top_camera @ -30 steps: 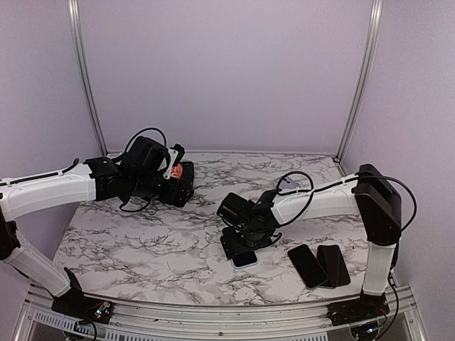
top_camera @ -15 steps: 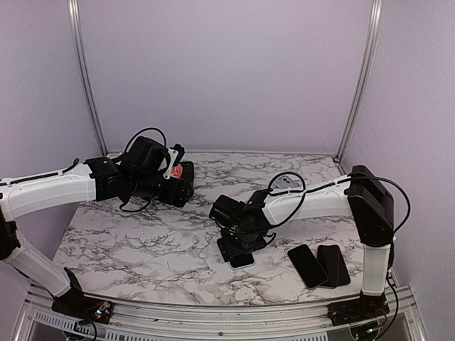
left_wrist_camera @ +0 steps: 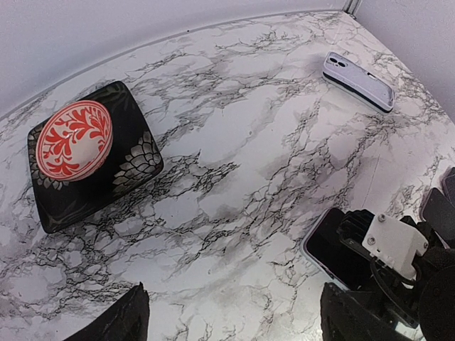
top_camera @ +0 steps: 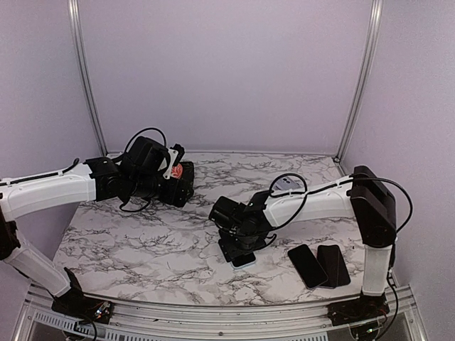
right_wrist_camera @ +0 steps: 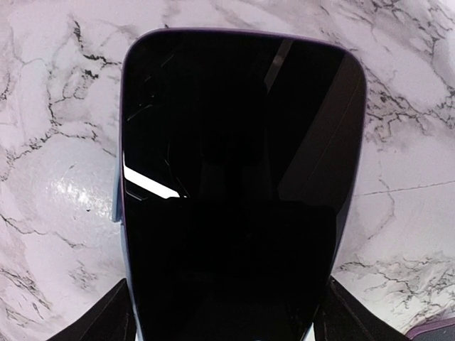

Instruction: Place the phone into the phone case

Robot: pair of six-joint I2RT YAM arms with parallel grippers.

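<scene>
A phone (right_wrist_camera: 234, 177) with a black screen and a pale lilac rim is held tilted in my right gripper, its far end raised. It also shows under the right arm in the top view, phone (top_camera: 244, 261). My right gripper (right_wrist_camera: 227, 316) is down over its near end, one finger on each long side, gripping it. A white-lilac phone case (left_wrist_camera: 359, 79) with a camera cut-out lies at the back right. My left gripper (left_wrist_camera: 234, 316) hangs open over bare table, holding nothing.
A black square dish (left_wrist_camera: 92, 167) with a red-and-white patterned ball (left_wrist_camera: 75, 138) sits at the back left, near the left arm. Two dark phones (top_camera: 307, 265) (top_camera: 333, 264) lie side by side at the front right by the right arm's base.
The right gripper has shifted slightly left over the phone and its jaws have narrowed toward the phone's sides. The left arm has not moved.
</scene>
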